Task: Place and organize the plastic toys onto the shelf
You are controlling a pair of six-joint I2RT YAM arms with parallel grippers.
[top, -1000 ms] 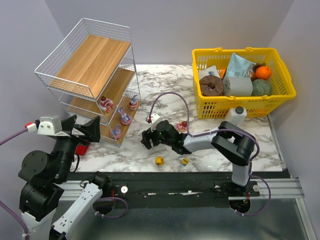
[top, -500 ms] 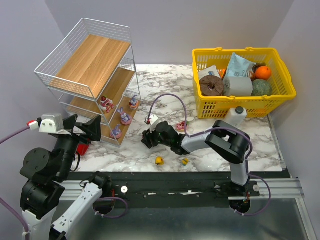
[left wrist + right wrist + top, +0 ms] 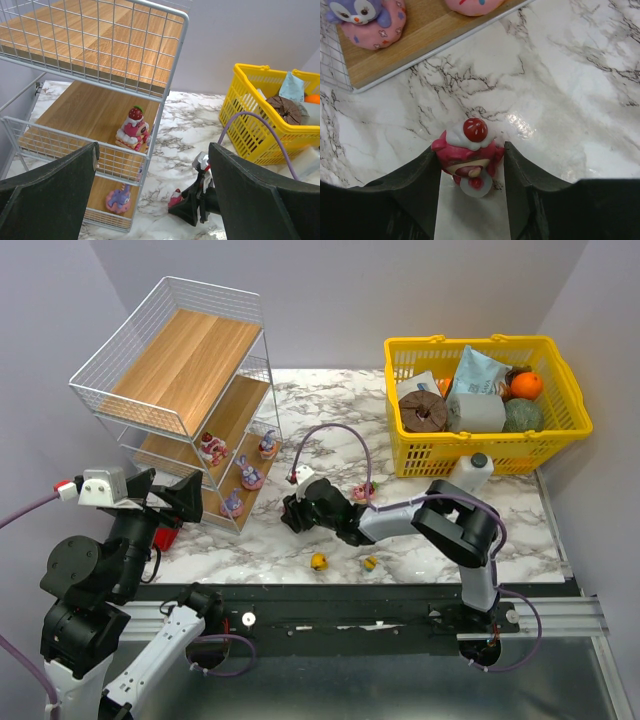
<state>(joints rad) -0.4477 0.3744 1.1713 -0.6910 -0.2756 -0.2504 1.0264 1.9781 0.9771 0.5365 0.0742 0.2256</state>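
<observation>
step: grab the pink-red toy (image 3: 469,145), then carry it to the shelf (image 3: 190,355)
right gripper (image 3: 468,159): pads touch both sides of the toy, looks gripped, can't tell how firm
left gripper (image 3: 153,147): wide open, empty, hovers by the shelf
toy spot: on the marble table (image 3: 560,90), just in front of the bottom tier, near the purple bunny (image 3: 362,15)
toy pose: upright, long axis vertical, cherry up
tip: imo grip low, lift straight up b4 crossing the wire edge, set it beside the bunny

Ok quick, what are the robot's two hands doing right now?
Left hand: open, holding nothing.
Right hand: closed on the pink strawberry-topped toy.
</observation>
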